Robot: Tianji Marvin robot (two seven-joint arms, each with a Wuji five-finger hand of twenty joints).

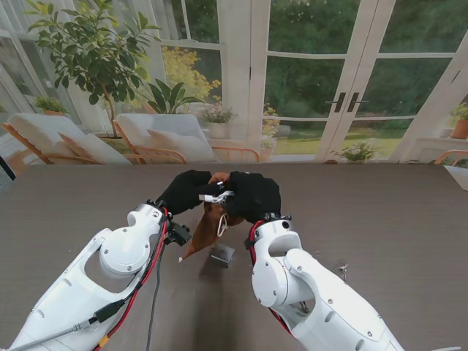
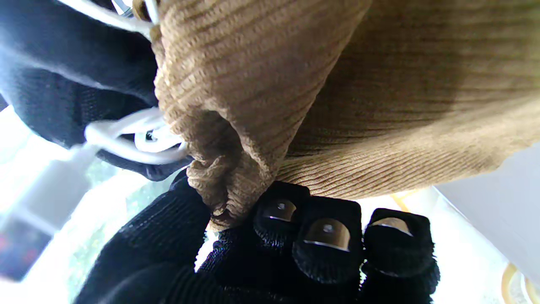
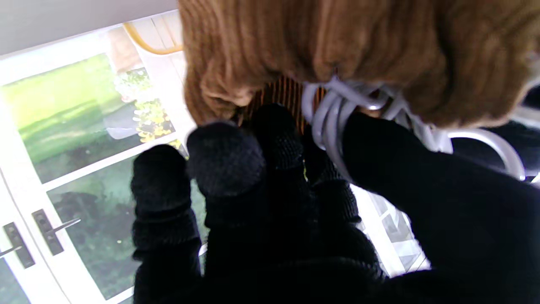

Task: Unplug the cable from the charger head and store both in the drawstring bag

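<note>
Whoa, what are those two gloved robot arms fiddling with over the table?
Both black-gloved hands are holding a brown corduroy drawstring bag up off the table. The left robot hand pinches the bag's gathered rim, while the right robot hand holds a bundle of white cable at the bag's mouth, apparently feeding it in. A small grey block, possibly the charger head, lies on the table beneath them.

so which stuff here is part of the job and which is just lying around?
Job:
- brown drawstring bag, pinched by left robot hand
- white cable, coiled in right robot hand at the bag mouth
- grey block on table, likely the charger head

Lying about:
- small dark item, too small to tell
</note>
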